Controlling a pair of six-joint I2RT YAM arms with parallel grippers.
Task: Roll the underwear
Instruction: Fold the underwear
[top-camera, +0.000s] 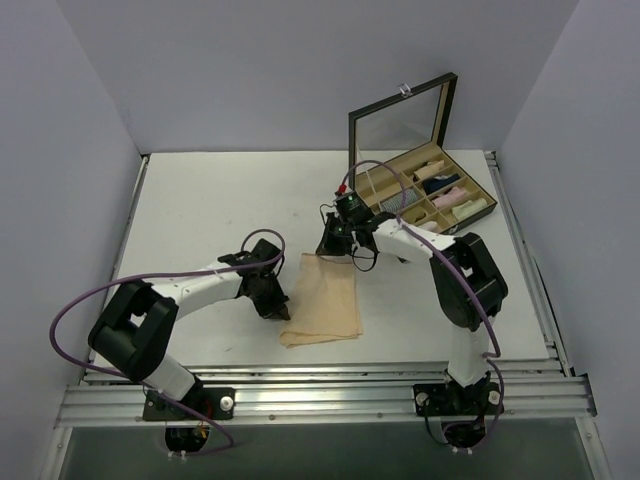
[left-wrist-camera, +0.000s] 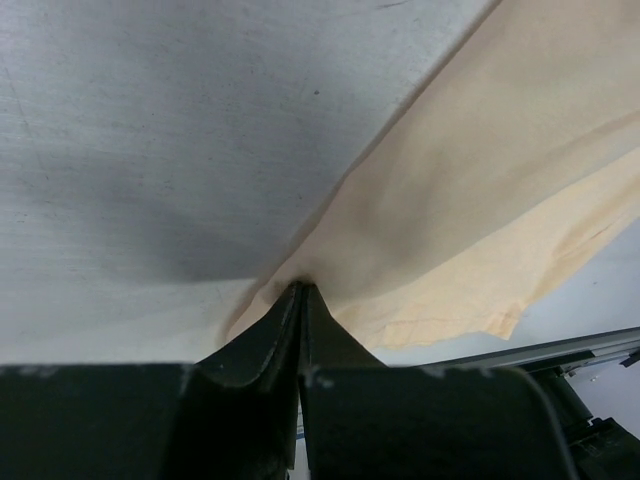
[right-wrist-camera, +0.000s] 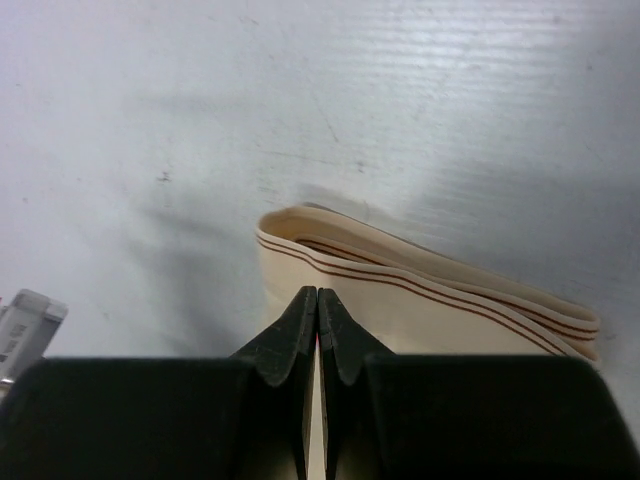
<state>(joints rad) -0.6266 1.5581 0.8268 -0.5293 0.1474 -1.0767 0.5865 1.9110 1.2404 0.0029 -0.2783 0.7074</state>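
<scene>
The underwear (top-camera: 325, 300) lies flat on the white table, a pale peach-beige cloth with a striped waistband (right-wrist-camera: 420, 285) at its far end. My left gripper (top-camera: 279, 306) sits low at the cloth's left edge, shut, with a fold of the underwear (left-wrist-camera: 480, 180) pinched at its tips (left-wrist-camera: 301, 285). My right gripper (top-camera: 330, 248) is at the far left corner, its jaws pressed together on the underwear's waistband (right-wrist-camera: 317, 293), and peach cloth shows in the slit between them.
An open compartment box (top-camera: 470, 222) with a raised glass lid stands at the back right, holding several cloth rolls in pink, cream and dark colours. Aluminium rails (top-camera: 330, 395) run along the table's near edge. Purple cables loop over both arms.
</scene>
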